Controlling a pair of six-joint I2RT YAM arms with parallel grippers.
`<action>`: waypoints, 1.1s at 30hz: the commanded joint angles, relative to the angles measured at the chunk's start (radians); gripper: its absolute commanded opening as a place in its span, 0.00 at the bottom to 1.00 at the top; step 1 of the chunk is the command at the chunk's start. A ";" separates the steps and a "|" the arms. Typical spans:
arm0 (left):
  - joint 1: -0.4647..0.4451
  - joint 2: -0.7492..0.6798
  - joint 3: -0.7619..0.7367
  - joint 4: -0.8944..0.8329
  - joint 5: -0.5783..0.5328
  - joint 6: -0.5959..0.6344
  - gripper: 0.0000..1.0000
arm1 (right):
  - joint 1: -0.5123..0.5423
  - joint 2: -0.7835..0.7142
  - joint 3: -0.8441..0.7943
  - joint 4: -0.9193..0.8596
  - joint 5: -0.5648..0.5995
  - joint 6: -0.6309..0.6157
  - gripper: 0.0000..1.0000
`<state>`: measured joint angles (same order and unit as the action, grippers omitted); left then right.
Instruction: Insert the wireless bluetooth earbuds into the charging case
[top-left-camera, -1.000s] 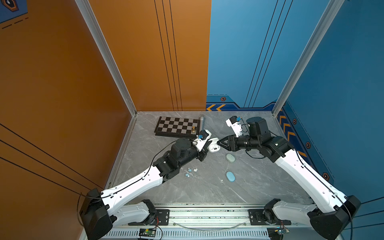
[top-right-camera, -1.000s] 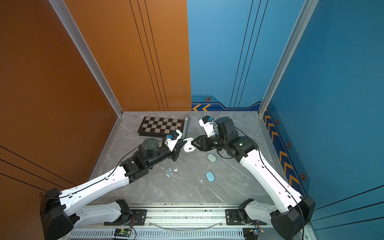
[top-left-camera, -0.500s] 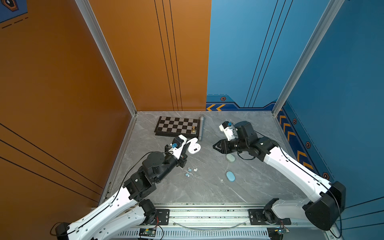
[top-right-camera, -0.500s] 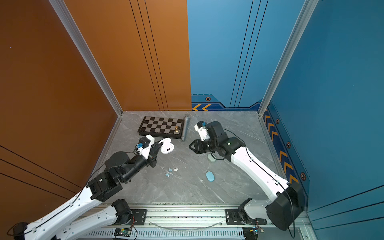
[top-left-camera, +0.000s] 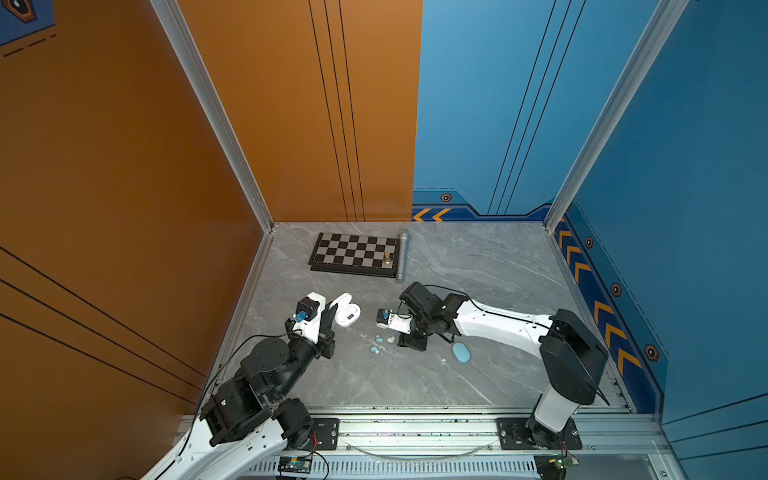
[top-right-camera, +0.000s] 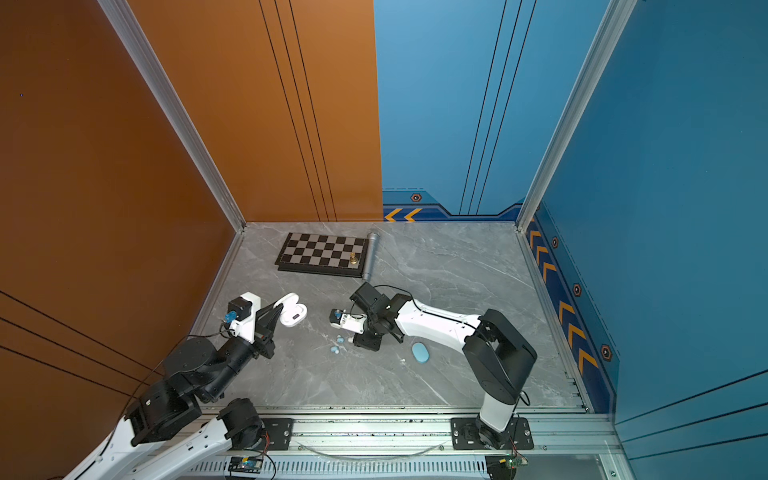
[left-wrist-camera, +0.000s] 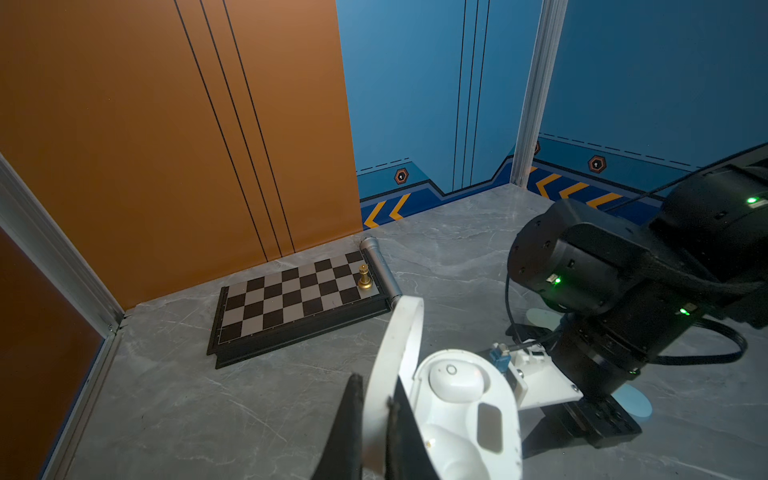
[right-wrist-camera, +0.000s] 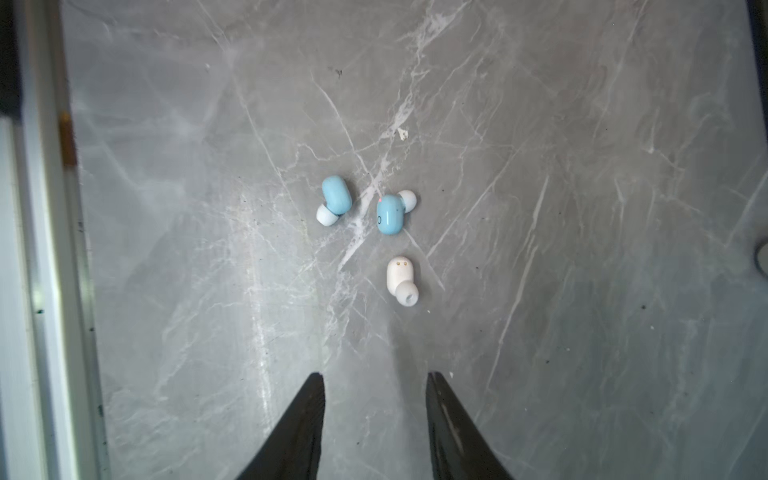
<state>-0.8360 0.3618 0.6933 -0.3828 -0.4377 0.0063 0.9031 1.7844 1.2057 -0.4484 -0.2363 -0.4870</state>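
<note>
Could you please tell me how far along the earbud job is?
Done: one white earbud sits in the open white case. In hand: the left gripper holds its lid; the right gripper hangs open over the rest. Left: a loose white earbud and two blue earbuds on the table; blue case shut.

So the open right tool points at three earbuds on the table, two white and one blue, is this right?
No, the colours are swapped. The right wrist view shows a blue earbud, a second blue earbud and one white earbud before the open right tool.
</note>
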 joint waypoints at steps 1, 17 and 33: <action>0.008 0.005 -0.010 -0.028 -0.033 -0.015 0.00 | 0.013 0.069 0.057 0.033 0.082 -0.129 0.44; 0.011 0.051 0.004 -0.029 -0.027 -0.027 0.00 | 0.034 0.225 0.137 0.051 0.116 -0.182 0.41; 0.015 0.096 0.031 -0.024 0.002 0.004 0.00 | 0.004 0.130 0.065 0.030 0.084 -0.082 0.13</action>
<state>-0.8314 0.4488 0.6930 -0.4137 -0.4480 -0.0048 0.9276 1.9823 1.3106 -0.3897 -0.1303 -0.6193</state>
